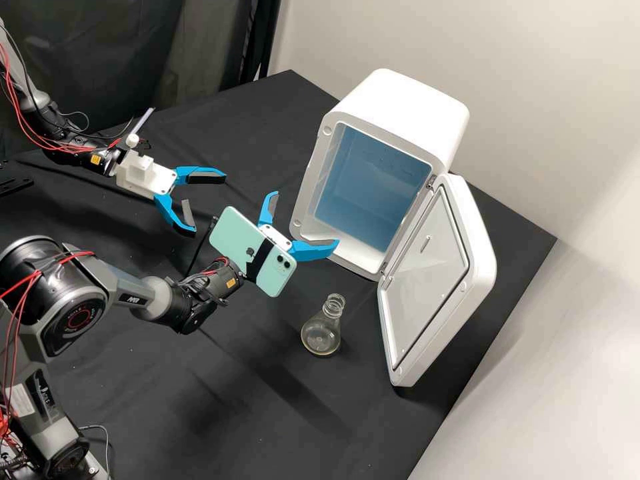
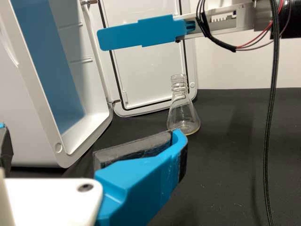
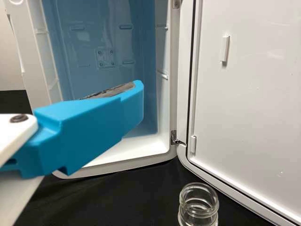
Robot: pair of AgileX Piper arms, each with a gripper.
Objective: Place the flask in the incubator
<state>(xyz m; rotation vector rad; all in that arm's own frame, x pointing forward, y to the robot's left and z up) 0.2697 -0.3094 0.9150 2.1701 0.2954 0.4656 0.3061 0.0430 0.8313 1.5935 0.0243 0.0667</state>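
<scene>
A clear, empty glass flask [image 1: 323, 330] stands upright on the black bench, just in front of the white incubator [image 1: 400, 107]. The incubator's door [image 1: 433, 280] hangs wide open and shows a blue interior [image 3: 103, 47]. My right gripper [image 1: 303, 220] hovers open above and a little behind the flask [image 3: 198, 207], near the incubator's mouth, holding nothing. One of its fingers [image 2: 141, 32] crosses the left wrist view above the flask [image 2: 183, 110]. My left gripper [image 1: 207, 203] hangs open farther left over the bench, also with nothing in it.
A mint-green phone [image 1: 257, 250] is strapped to the right arm's wrist. Red cables [image 1: 27, 100] run along the left arm at the back left. The bench edge [image 1: 467, 380] runs close behind the open door. Bare bench lies in front of the flask.
</scene>
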